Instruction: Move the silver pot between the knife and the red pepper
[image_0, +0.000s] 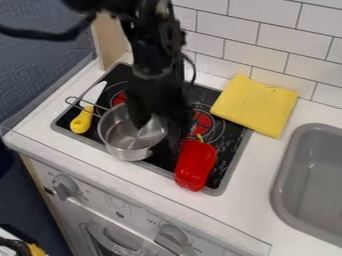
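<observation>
Silver pot (120, 137): finding it on the near left part of the black stove top (230, 150), between the knife (93, 95) to the left and the red pepper (196, 164) to the right. Seeing its open mouth facing up and its wire handle (80, 101) pointing left, passing across the knife near the join of blade and grip. Not being able to tell about contact there.

Recording the gripper (158, 124) over the right side of the pot, hanging down from the black arm (150, 55) at the far side. Not being able to tell from this angle whether clenched, released or grasping the pot.

Noting the knife lying at the left edge of the stove top, pointing its pale blade toward the far side and its yellow grip toward the near side. Noting the red pepper lying to the near right, pointing its stem toward the far side. Observing a yellow cloth (257, 105) lying on the far right, overlapping the corner of the stove top. Observing also a grey sink (287, 195) to the right, a white tiled wall (274, 45) behind and knobs (65, 187) on the near front.
</observation>
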